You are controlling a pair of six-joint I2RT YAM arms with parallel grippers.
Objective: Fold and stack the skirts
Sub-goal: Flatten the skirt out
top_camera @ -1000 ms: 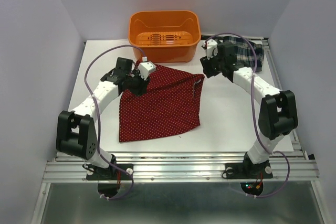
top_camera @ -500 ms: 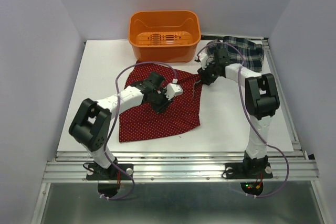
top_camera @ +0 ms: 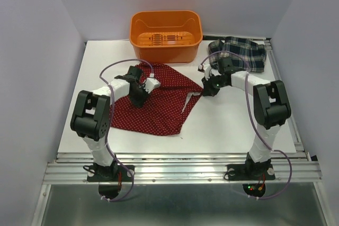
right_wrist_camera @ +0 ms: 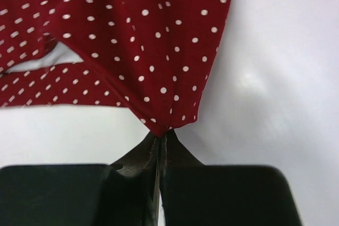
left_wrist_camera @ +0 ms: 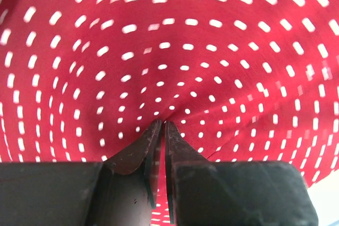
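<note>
Jaws on both arms are pressed together, pinching the red skirt [top_camera: 159,110].
Left gripper [left_wrist_camera: 161,125] has retreated toward the left edge of the bench [top_camera: 238,125]; right gripper [right_wrist_camera: 160,137] shows its corner pinch only wrist-side.

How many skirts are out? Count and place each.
2. The red dotted skirt lies central on the table; the plaid skirt sits bunched at its far right corner. No others show.

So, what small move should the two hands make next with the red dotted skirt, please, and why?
Probably open both and let go of the cloth: left hand and right hand are each shut on the dark red dotted cloth skirt, which lies rumpled, not yet folded.
</note>
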